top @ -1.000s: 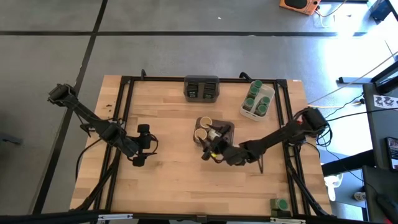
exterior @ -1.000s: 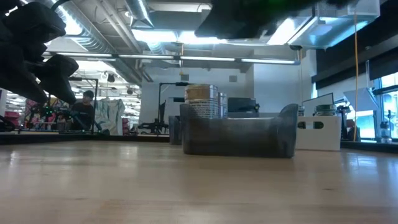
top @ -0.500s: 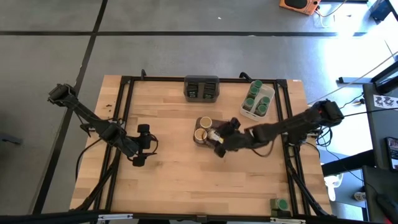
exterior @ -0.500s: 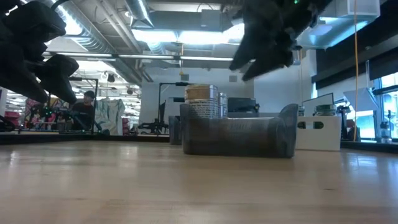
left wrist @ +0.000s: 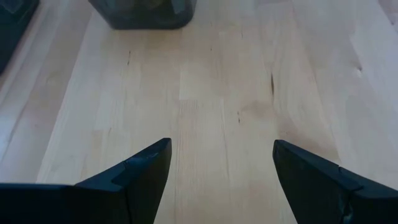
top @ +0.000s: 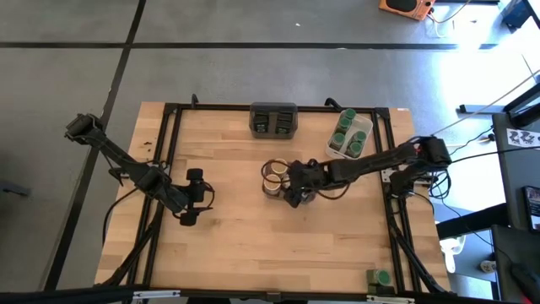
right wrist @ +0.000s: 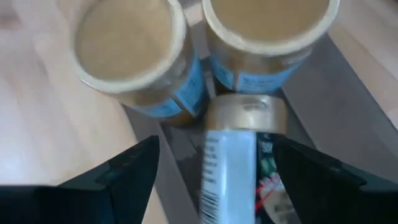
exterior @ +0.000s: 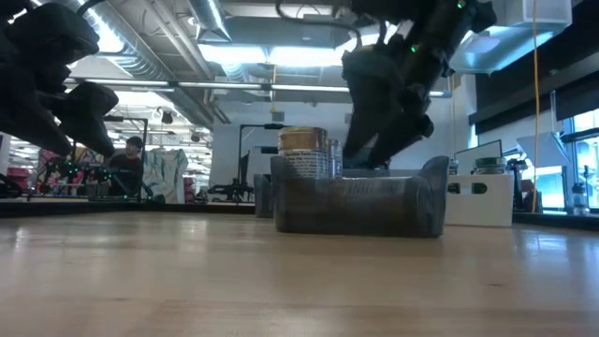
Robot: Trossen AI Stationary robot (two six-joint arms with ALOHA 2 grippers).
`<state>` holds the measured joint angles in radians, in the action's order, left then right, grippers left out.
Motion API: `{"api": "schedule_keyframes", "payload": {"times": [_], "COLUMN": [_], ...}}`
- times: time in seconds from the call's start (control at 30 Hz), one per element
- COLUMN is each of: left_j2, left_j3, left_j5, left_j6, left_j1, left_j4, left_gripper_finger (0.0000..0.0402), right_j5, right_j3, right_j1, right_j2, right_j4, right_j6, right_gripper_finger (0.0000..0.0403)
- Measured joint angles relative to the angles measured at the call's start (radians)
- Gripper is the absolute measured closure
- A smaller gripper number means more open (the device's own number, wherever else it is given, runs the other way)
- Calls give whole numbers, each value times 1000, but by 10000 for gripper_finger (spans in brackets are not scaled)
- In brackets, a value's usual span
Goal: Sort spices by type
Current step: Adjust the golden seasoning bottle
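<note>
The right gripper (top: 294, 187) hangs over the grey bin (top: 305, 172) near the centre of the high view, close to two tan-lidded jars (top: 273, 173) that stand in the bin's left part. In the right wrist view its fingers (right wrist: 127, 168) stand wide apart on both sides of a bottle with a gold cap (right wrist: 244, 115), which lies tilted inside the bin just beside the two jars. The fingers do not press on the bottle, so they hold nothing.

The left gripper (top: 190, 197) waits above the bare wooden surface (top: 228, 245) in the left half of the high view, well apart from all containers. Its fingers (left wrist: 149, 165) are also spread wide and empty.

At the upper middle of the high view, dark tins sit in another grey bin (top: 273, 120). At the upper right, green-lidded jars (top: 347, 133) fill a white tray (top: 364, 125). One more green-lidded jar (top: 381, 277) stands alone at the lower right edge.
</note>
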<state>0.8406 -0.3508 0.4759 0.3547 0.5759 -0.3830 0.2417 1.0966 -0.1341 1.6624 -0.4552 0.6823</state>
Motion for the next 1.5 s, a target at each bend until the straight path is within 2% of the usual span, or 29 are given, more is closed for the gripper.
{"api": "schedule_keyframes", "payload": {"times": [0.17,0.7,0.9,1.2,1.37,1.5], "left_j2": [0,0,0,0,0,0], "left_j3": [0,0,0,0,0,0], "left_j5": [0,0,0,0,0,0], "left_j6": [2,3,3,4,5,-20], "left_j1": [0,0,0,0,0,0], "left_j4": [0,1,1,1,1,39], "left_gripper_finger": [123,123,123,123,123,123], "right_j5": [39,46,41,43,111,157], "right_j3": [-2,-1,-1,124,208,249], "right_j1": [-1,5,4,-27,-74,-119], "right_j2": [29,156,148,129,101,69], "right_j4": [-51,-45,-37,-227,-347,-354], "right_j6": [5,26,20,17,19,18], "right_gripper_finger": [93,93,120,120,120,120]}}
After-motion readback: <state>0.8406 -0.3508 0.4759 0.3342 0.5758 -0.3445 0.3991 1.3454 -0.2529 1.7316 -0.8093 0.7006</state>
